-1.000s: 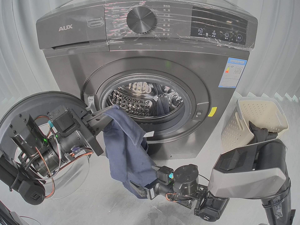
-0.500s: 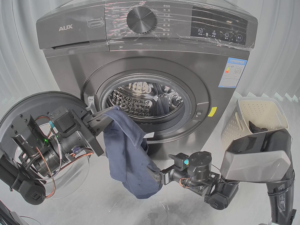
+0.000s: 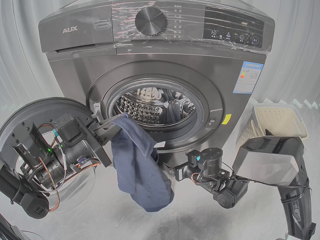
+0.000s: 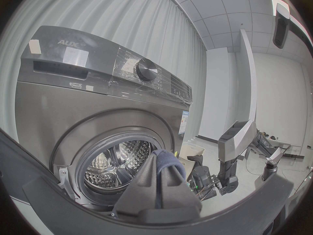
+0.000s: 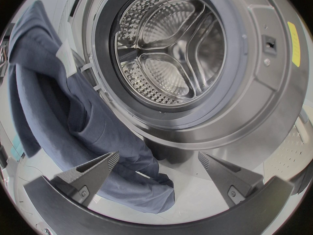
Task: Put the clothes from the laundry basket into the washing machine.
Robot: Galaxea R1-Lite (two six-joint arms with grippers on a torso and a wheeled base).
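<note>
A blue garment (image 3: 140, 164) hangs from my left gripper (image 3: 117, 121), which is shut on its top edge just in front of the left side of the washing machine's drum opening (image 3: 150, 107). In the left wrist view the cloth (image 4: 168, 159) bulges out above the closed fingers (image 4: 143, 183). My right gripper (image 5: 156, 157) is open and holds nothing, low in front of the machine, beside the garment's lower end (image 5: 137, 186). The white laundry basket (image 3: 283, 119) stands on the floor at the right of the machine, partly hidden by my right arm.
The washing machine (image 3: 156, 34) fills the middle, its round door (image 3: 36, 110) swung open to the left behind my left arm. A dark cloth (image 4: 195, 159) lies in the basket (image 4: 190, 147). Bare floor lies in front of the machine.
My right gripper has drawn away from the garment's lower end, sinking a little and moving right toward the machine's front. The garment's bottom now hangs free. The left arm has stayed put.
</note>
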